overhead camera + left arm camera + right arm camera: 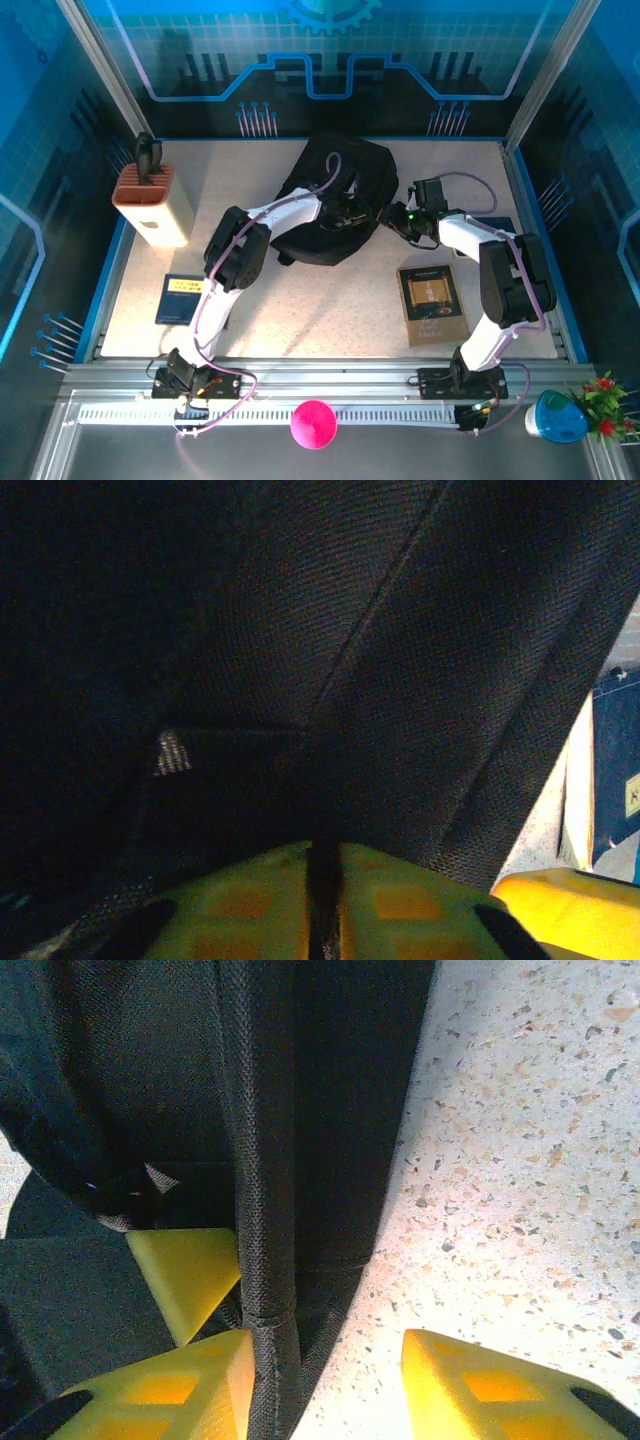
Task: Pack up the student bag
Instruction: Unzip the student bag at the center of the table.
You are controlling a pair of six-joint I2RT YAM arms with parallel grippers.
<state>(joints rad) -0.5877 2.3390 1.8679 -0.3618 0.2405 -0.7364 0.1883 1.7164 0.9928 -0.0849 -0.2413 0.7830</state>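
Student bag (335, 195), location? — K.

Far middle of the speckled table (300, 310), lying slumped, black fabric. Both arms reach to it from the near edge. Tan box with an orange-brown top (155, 205) stands well apart at far left. Dark blue booklet (182, 298) lies at near left and brown book (432, 300) at near right, neither touching the bag. — R.

Left gripper (322, 870), state? — K.

Overhead view: it sits on top of the bag, near the middle. Wrist view: the yellow fingers (400, 905) are drawn almost together, with only a thin dark slit between them, and their tips are right up against the black weave. Whether any fabric is pinched in that slit, cannot tell. — R.

Right gripper (325, 1360)? — K.

At the bag's right edge, low over the table. Jaws stand apart. A black webbing strip (258, 1210) runs down between them, lying against one finger, while the other finger is over bare table, apart from the strip. Nothing is clamped. A yellow wedge (185, 1275) shows just beside the strip, against the fabric; what it belongs to, cannot tell. — R.
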